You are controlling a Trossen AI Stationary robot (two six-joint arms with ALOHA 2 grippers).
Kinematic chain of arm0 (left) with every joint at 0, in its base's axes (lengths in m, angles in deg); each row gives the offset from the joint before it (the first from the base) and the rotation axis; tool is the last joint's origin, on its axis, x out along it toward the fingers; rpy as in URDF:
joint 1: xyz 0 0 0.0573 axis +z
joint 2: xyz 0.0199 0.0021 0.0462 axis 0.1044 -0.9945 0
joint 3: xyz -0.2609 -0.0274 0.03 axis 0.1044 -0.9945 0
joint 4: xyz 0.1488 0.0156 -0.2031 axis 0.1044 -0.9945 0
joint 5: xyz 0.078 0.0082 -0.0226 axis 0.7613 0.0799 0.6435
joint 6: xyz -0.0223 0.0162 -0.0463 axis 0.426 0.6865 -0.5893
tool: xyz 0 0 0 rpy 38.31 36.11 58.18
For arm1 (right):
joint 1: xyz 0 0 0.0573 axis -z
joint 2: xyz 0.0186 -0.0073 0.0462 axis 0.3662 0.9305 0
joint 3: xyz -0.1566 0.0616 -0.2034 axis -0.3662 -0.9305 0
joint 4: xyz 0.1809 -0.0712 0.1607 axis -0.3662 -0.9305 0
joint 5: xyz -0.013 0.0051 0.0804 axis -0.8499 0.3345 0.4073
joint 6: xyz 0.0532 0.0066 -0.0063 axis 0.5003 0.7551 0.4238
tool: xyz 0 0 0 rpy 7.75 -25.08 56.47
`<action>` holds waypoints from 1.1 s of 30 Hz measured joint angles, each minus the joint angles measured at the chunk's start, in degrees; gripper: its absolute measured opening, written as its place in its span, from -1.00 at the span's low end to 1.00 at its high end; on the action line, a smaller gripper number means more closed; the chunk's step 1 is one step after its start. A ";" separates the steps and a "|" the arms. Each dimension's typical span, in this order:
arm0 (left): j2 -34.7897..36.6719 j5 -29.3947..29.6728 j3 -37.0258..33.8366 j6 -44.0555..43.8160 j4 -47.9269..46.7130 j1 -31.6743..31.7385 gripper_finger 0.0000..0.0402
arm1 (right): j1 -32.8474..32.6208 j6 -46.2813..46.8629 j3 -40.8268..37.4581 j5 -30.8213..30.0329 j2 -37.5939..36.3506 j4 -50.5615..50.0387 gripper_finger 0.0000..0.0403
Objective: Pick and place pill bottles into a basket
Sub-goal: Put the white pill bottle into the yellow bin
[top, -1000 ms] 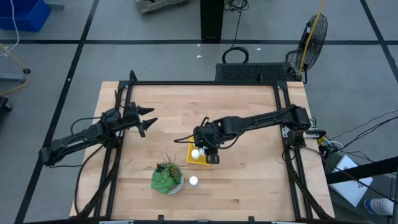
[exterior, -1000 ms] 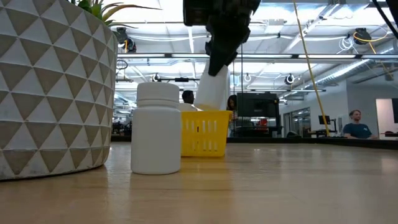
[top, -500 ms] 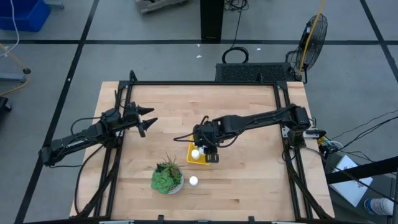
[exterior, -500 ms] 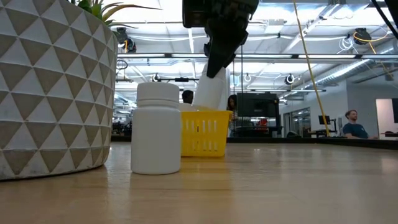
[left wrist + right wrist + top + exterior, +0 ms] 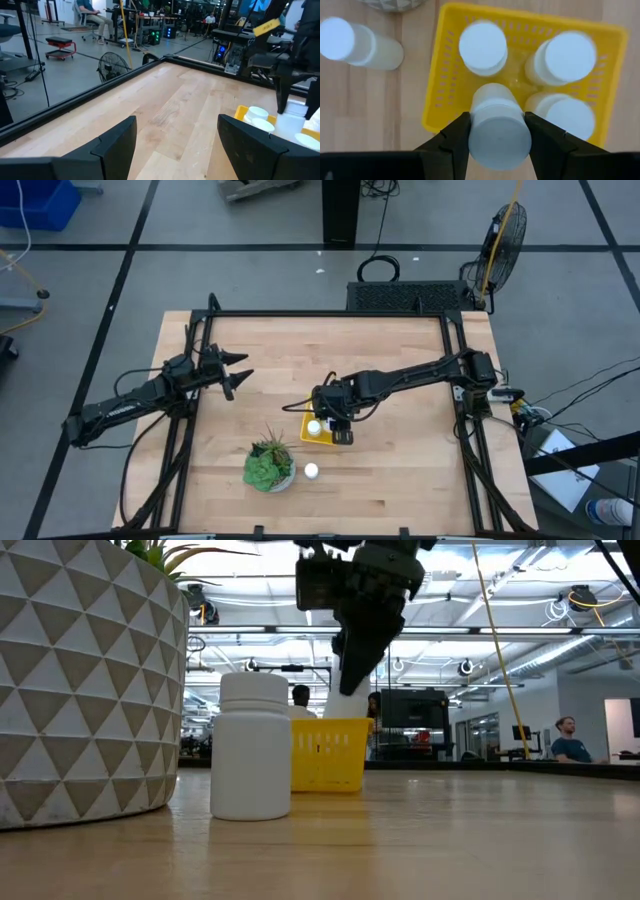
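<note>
what changed: not a lot tbh. Over the last second the right hand (image 5: 492,131) has dipped a touch lower over the basket (image 5: 307,437); in the low view the bottle under it sits deeper behind the yellow wall than it did a moment ago.

right hand: pinching a pill bottle (image 5: 497,131) by its sides, cap end towards the wrist camera, right above the basket's open corner.

left hand: the left hand (image 5: 232,372) is parked over the far left side of the bench (image 5: 400,470), fingers spread, nothing in them. Hasn't budged.

basket contents: the right wrist view shows three bottles already standing inside: one at (image 5: 482,46), one at (image 5: 569,56), one at (image 5: 568,118). The held one fills the fourth spot.

stray bottle: one pill bottle (image 5: 311,471) is out on the bench, just beside the potted plant (image 5: 268,466), near the basket but not touching it. In the low view it's the big white one up front (image 5: 252,745).

what it means: my read is this is the lowering part of the place, with release not done yet. That'd make four of five in, with just the stray one left.

watch out for: the slot looks snug between the neighbours and the basket wall, so a tilted drop could knock one over. Guessing though.
</note>
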 joint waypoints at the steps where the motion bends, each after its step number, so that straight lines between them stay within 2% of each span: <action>1: 0.00 0.00 0.00 0.00 -0.01 0.01 0.41 | 0.07 0.21 -0.56 0.37 0.00 0.26 -0.25; 10: 0.00 0.00 0.00 -0.02 -0.04 0.02 0.41 | 1.37 1.02 -4.23 1.35 0.02 1.63 -0.25; 33: 0.00 -0.12 0.00 -0.07 -0.08 0.00 0.41 | 3.08 0.56 -4.40 1.03 0.01 2.99 -0.25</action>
